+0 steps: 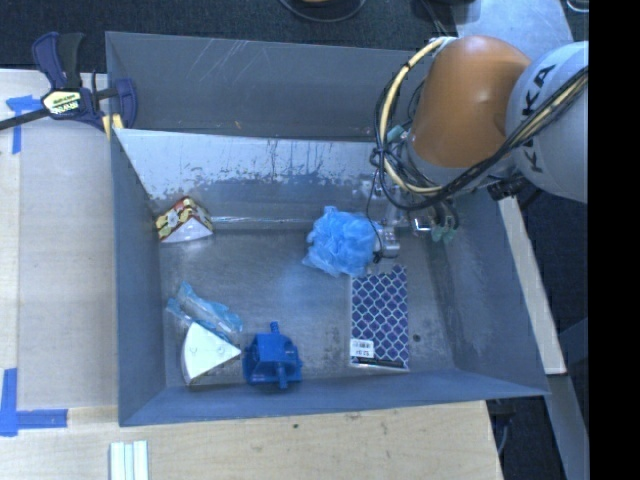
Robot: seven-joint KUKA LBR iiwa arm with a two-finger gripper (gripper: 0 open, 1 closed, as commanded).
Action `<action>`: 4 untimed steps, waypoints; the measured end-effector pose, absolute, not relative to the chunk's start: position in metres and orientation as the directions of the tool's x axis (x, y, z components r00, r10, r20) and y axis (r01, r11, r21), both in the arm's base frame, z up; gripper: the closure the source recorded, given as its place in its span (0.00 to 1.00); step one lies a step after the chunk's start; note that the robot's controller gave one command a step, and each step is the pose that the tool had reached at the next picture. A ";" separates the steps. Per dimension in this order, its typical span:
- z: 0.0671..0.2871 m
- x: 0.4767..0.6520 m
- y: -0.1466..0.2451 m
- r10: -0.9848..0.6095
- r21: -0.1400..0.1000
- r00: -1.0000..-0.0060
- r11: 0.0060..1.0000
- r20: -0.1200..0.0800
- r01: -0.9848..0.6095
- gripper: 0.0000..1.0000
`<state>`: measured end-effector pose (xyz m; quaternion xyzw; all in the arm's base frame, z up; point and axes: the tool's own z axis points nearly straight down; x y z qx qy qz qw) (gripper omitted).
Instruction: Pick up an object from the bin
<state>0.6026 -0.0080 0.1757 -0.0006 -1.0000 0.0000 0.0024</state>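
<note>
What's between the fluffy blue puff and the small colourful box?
Nothing; only bare bin floor lies between puff and box, in the camera view.

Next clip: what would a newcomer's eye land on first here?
The arm's orange cover looms at the upper right, with the gripper down beside a fluffy light-blue puff near the middle of the bin. Just nearer the camera lies a dark blue packet with a white lattice pattern. A bright blue toy and a white wedge sit at the near-left corner.
</note>
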 end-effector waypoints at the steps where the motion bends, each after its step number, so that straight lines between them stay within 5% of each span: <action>1: 0.181 0.604 -0.008 0.001 0.000 -1.000 1.000 -0.003 0.001 0.00; 2: 0.070 0.612 -0.014 0.020 0.000 -1.000 1.000 0.001 0.020 0.00; 3: 0.123 0.625 -0.023 0.000 -0.001 -1.000 1.000 -0.013 0.000 0.00; 4: 0.070 0.627 -0.005 -0.005 0.000 -1.000 1.000 0.007 -0.005 0.00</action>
